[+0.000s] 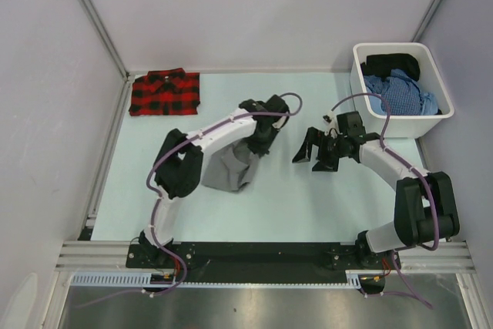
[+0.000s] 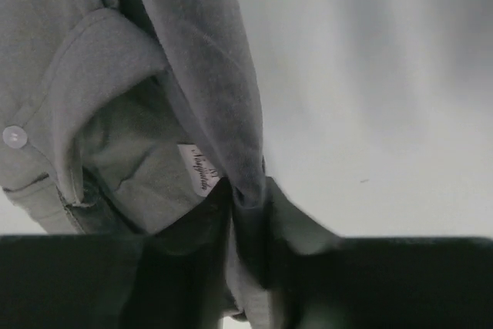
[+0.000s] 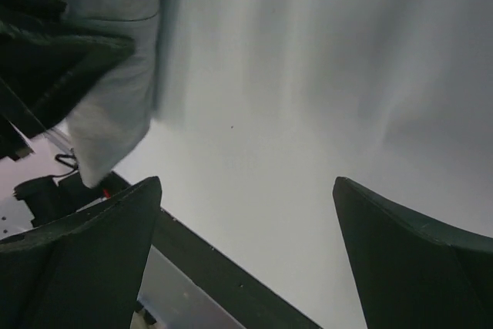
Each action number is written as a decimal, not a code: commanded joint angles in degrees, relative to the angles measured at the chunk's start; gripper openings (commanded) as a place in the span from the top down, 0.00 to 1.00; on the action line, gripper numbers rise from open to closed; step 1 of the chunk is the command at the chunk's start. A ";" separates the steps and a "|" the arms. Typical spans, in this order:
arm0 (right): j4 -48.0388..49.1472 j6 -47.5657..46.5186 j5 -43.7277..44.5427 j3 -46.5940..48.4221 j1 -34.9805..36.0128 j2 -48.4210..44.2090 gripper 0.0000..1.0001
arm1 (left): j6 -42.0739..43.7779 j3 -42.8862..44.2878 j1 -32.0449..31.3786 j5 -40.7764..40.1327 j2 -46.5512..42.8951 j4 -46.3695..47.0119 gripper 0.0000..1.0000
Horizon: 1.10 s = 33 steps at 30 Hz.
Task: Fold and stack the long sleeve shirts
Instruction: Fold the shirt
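Observation:
The red-and-black plaid shirt lies folded at the far left corner of the table. The grey shirt hangs bunched from my left gripper, which is shut on a fold of it near the collar. In the left wrist view the grey shirt fills the left side, with its white neck label and a button showing; the left gripper pinches the cloth. My right gripper is open and empty, right of the grey shirt. The right wrist view shows the right gripper apart from the grey shirt.
A white bin at the far right holds a blue checked garment and a black one. Grey walls enclose the table on three sides. A metal rail runs along the near edge.

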 commanded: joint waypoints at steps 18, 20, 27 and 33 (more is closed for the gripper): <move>18.33 17.74 -5.78 -2.43 3.30 9.47 0.00 | -1.84 -13.32 14.93 26.30 -22.72 19.35 0.27; 20.96 19.15 -4.99 -1.29 5.49 12.88 0.00 | -0.44 -16.22 19.86 29.54 -22.99 20.75 0.33; 25.72 22.24 -4.29 3.01 9.28 20.63 0.02 | 8.35 -14.13 27.88 30.35 -18.17 21.82 0.34; 25.90 22.06 -4.73 3.90 9.55 21.70 0.05 | 10.64 -14.47 28.24 32.44 -14.30 25.42 0.32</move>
